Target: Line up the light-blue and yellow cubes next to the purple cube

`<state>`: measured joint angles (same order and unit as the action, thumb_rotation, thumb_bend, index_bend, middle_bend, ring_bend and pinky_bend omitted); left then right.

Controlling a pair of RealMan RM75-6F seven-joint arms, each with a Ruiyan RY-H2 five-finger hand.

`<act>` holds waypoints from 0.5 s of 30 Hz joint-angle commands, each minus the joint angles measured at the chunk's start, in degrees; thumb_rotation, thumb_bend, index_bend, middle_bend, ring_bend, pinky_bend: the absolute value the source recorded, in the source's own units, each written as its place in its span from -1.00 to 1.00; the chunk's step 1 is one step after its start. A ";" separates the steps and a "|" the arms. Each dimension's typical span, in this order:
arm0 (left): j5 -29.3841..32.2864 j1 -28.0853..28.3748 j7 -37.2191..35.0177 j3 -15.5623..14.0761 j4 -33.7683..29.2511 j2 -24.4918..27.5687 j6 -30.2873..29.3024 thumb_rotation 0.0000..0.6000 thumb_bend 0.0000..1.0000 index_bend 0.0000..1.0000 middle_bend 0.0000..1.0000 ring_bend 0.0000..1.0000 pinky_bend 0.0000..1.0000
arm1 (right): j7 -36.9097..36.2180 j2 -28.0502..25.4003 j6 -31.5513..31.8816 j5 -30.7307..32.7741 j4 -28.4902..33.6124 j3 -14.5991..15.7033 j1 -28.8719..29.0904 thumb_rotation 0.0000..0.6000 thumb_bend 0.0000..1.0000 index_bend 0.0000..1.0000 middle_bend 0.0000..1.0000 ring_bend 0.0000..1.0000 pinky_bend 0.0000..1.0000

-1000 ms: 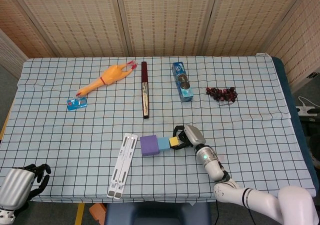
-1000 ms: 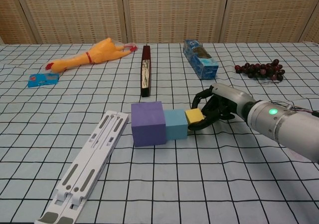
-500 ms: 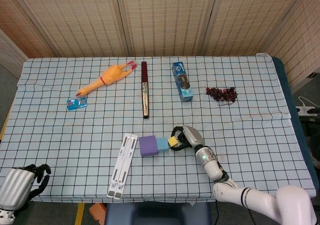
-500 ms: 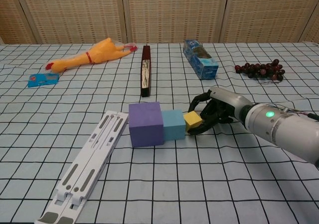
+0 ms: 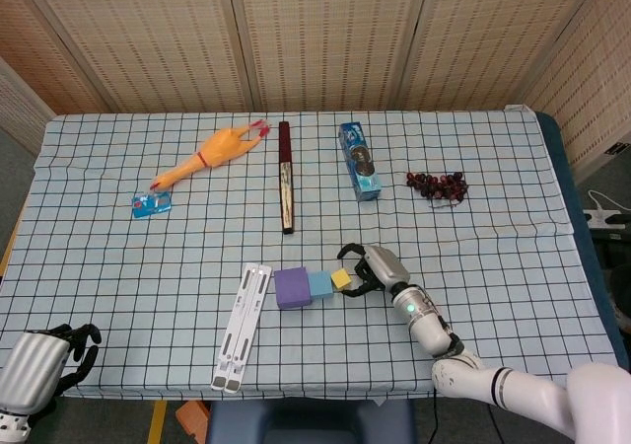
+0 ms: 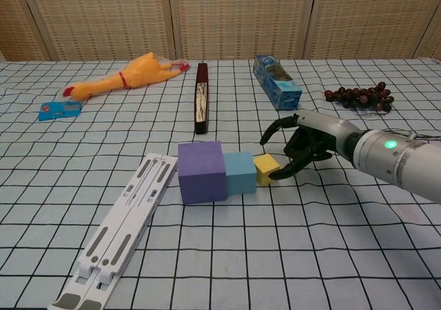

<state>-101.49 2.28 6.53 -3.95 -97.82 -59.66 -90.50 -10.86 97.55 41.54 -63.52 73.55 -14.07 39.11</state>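
Low in the middle of the frame: purple cube (image 6: pixel 202 171), blue cube (image 6: pixel 240 172), yellow cube (image 6: pixel 266 169), touching in a row. Right hand (image 6: pixel 298 145) just beside yellow, spread, holding nothing, likely letting go. Left hand (image 5: pixel 74 349) low left, curled.

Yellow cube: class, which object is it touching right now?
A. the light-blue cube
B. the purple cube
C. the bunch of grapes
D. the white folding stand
A: the yellow cube sits against the right side of the light-blue cube, which in turn abuts the purple cube.
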 commanded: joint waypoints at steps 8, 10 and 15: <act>0.00 0.06 0.13 -0.01 -0.03 -0.01 0.13 1.00 -0.07 0.04 0.42 0.27 0.68 | 12.68 -4.14 -0.73 8.09 4.95 1.47 2.41 1.00 -0.38 -0.07 0.88 1.00 1.00; 0.01 0.03 0.08 0.00 -0.04 -0.02 0.07 1.00 -0.07 0.04 0.42 0.27 0.68 | 14.25 -4.16 -0.45 10.24 5.67 1.46 2.87 1.00 -0.27 -0.01 0.88 1.00 1.00; -0.13 -0.01 -0.01 -0.02 0.02 0.01 -0.11 1.00 -0.07 0.04 0.42 0.27 0.68 | 15.70 -4.18 -0.81 13.95 6.53 1.54 3.69 1.00 -0.12 0.05 0.88 1.00 1.00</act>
<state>-101.61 2.27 6.51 -3.96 -97.80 -59.65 -90.61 4.28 93.48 40.87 -50.32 79.67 -12.61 42.38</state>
